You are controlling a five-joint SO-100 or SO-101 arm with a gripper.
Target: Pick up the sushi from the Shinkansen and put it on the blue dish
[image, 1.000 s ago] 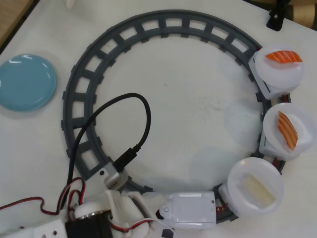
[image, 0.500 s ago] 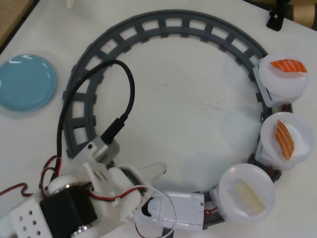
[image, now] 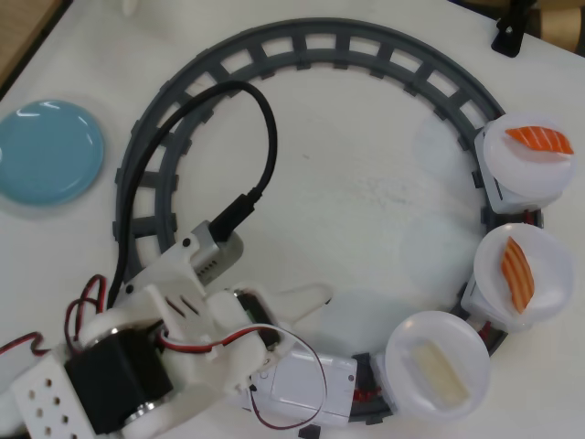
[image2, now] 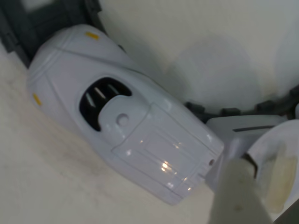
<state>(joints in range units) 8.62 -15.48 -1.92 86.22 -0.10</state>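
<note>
The sushi (image: 439, 368) is a pale cream oblong lying on the round white plate of the first car behind the Shinkansen (image: 306, 389), at the bottom of the overhead view. The train's nose is partly hidden under my arm. The wrist view shows the train's white nose and dark window (image2: 126, 126) close up, with the sushi (image2: 280, 179) blurred at the right edge. The blue dish (image: 46, 151) lies at the far left, empty. My gripper (image: 315, 297) hovers just above the train, left of the sushi, holding nothing. One white finger (image2: 238, 196) shows in the wrist view.
Two orange salmon nigiri (image: 517, 273) (image: 539, 139) ride on white plates on the cars behind. The grey circular track (image: 302, 44) rings the middle of the table. A black cable (image: 265, 137) loops over the track's left side to my wrist.
</note>
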